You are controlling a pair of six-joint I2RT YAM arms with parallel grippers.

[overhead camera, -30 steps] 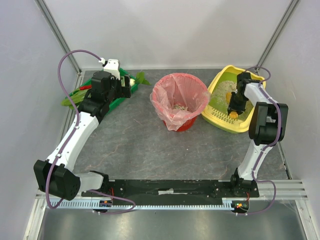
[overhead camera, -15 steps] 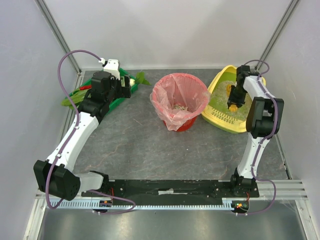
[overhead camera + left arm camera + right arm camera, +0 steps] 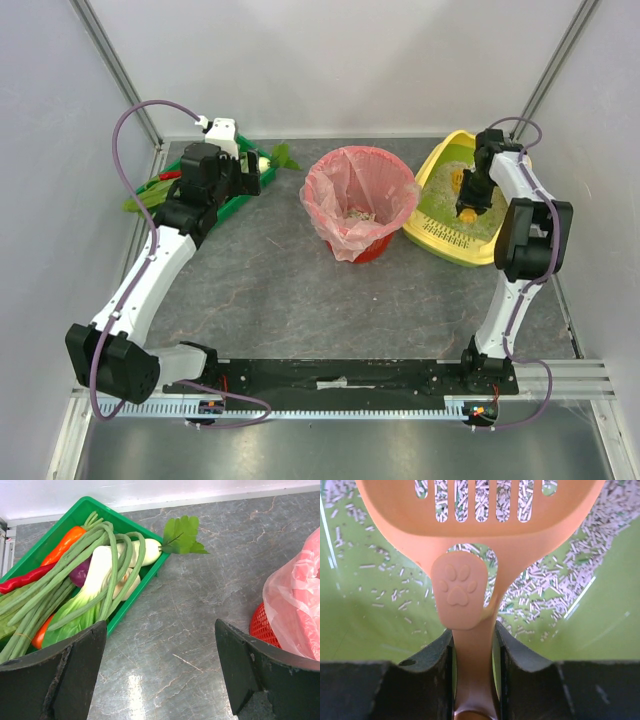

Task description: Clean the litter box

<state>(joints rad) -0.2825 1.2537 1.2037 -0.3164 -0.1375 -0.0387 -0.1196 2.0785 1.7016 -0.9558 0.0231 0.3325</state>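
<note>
The yellow litter box [image 3: 440, 235] sits at the back right, its green floor [image 3: 365, 610] strewn with pale litter pellets [image 3: 540, 580]. My right gripper [image 3: 467, 205] hangs over the box, shut on the handle of an orange slotted scoop [image 3: 475, 510] with a paw print. In the right wrist view [image 3: 473, 645] the scoop's blade points away over the litter. My left gripper [image 3: 245, 172] stands open near the green tray, and in the left wrist view [image 3: 160, 665] nothing lies between its fingers.
A red basket lined with a pink bag [image 3: 358, 200] stands in the middle, with some litter inside. A green tray of vegetables [image 3: 75, 580] lies at the back left. The side walls stand close to both containers.
My right gripper has moved with the scoop from the box's near end toward its far end. The left arm has not moved.
</note>
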